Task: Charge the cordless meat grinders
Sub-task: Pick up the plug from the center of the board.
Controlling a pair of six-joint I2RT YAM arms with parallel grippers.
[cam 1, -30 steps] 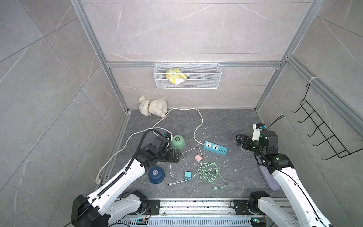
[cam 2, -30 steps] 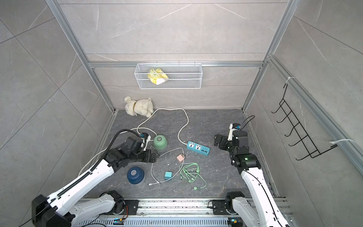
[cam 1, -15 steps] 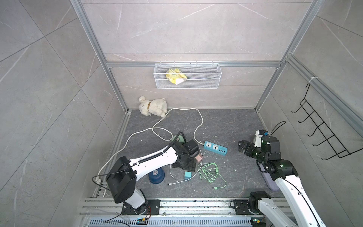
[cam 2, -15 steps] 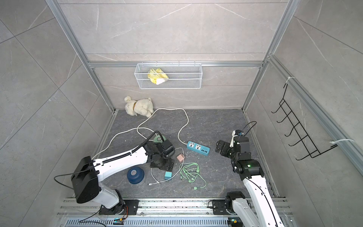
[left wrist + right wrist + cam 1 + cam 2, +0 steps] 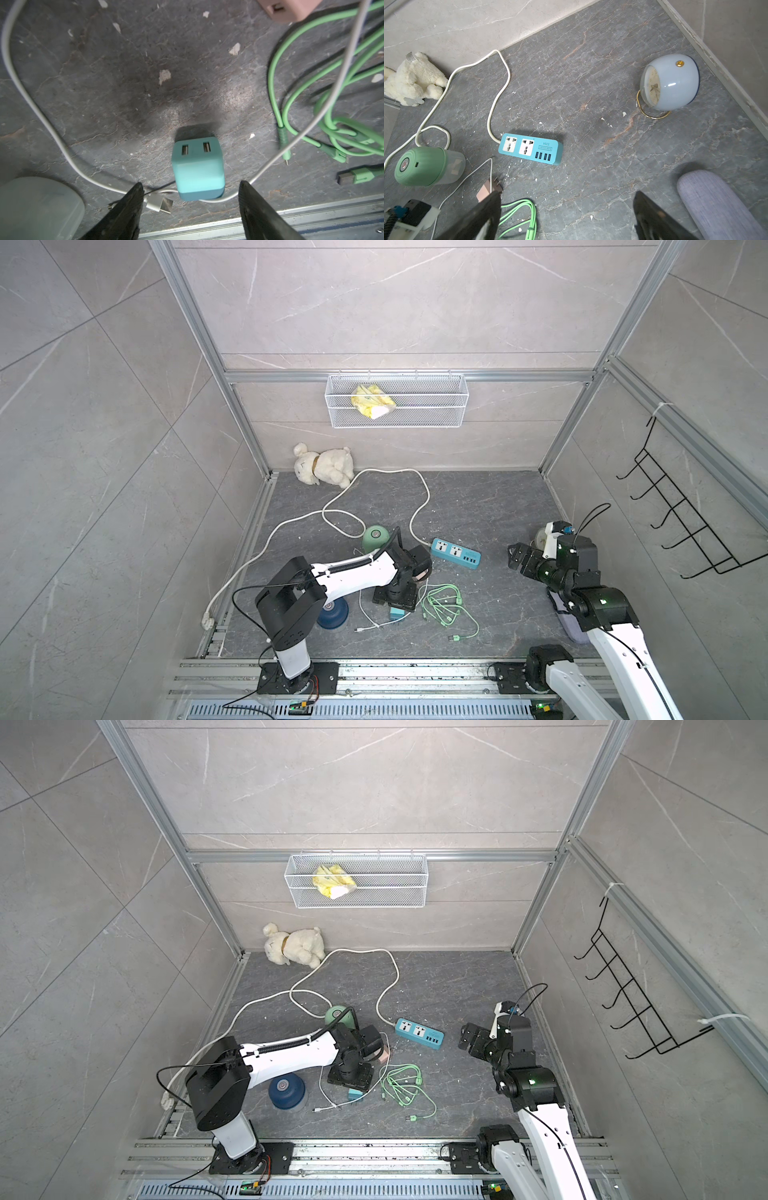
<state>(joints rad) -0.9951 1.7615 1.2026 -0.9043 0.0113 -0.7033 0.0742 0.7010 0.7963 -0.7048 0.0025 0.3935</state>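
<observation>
Teal charger (image 5: 198,166) now between open left gripper (image 5: 190,182) jaws, ungripped, arm swung over; right gripper (image 5: 566,193) wide, empty

Left arm (image 5: 357,574) and right arm (image 5: 615,639): white links, black joints, black jaws, loose black cables.

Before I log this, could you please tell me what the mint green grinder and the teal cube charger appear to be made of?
Mint green grinder: likely matte plastic, given its moulded concentric ridges, on a clear cup, probably plastic too. Teal cube charger: smooth matte plastic or a rubbery coating; rounded edges and no glare leave that open.
</observation>
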